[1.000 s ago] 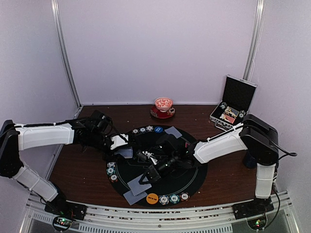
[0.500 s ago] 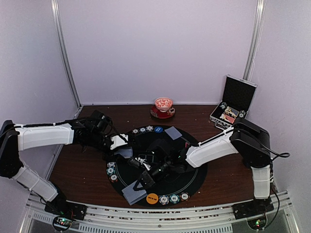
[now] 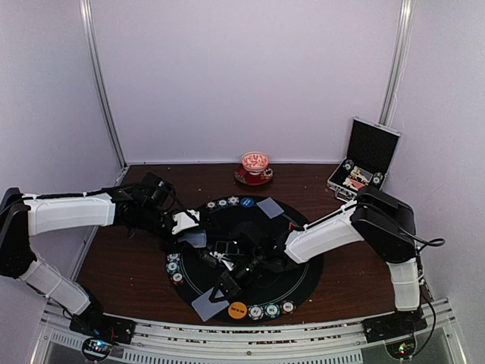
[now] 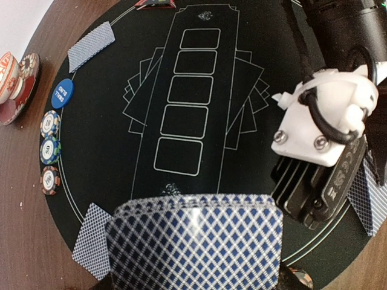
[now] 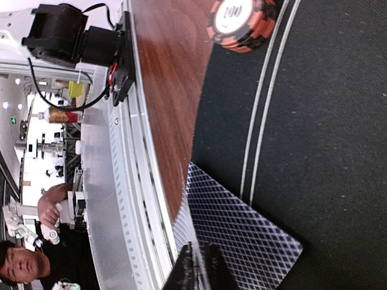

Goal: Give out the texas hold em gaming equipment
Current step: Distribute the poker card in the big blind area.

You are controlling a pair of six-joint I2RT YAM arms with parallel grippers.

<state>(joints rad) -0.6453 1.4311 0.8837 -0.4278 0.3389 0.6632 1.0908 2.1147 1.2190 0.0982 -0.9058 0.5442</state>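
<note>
My left gripper (image 3: pixel 188 229) is shut on a deck of blue-diamond-backed playing cards (image 4: pixel 193 241), over the left side of the round black mat (image 3: pixel 303 265). The deck hides its fingers in the left wrist view. My right gripper (image 5: pixel 198 269) is low over the mat's near-left rim. Its fingers are just opening at the edge of one playing card (image 5: pixel 186 225), which lies over another flat card (image 5: pixel 254 241). In the top view this gripper (image 3: pixel 226 286) is over the card pair (image 3: pixel 206 303). An orange button disc (image 3: pixel 237 309) lies just to the right.
Striped chips sit in small groups round the mat: left (image 3: pixel 173 267), far (image 3: pixel 222 202) and near (image 3: pixel 271 309). A blue disc (image 4: pixel 61 93) and a dealt card (image 4: pixel 91 46) lie at the far rim. The open case (image 3: pixel 364 163) and a cup on a saucer (image 3: pixel 255 167) stand behind. The metal rail (image 5: pixel 121 181) edges the table.
My right gripper has carried its card from mid-mat toward the near-left rim and down onto the card lying there. The left arm and deck have not moved.
</note>
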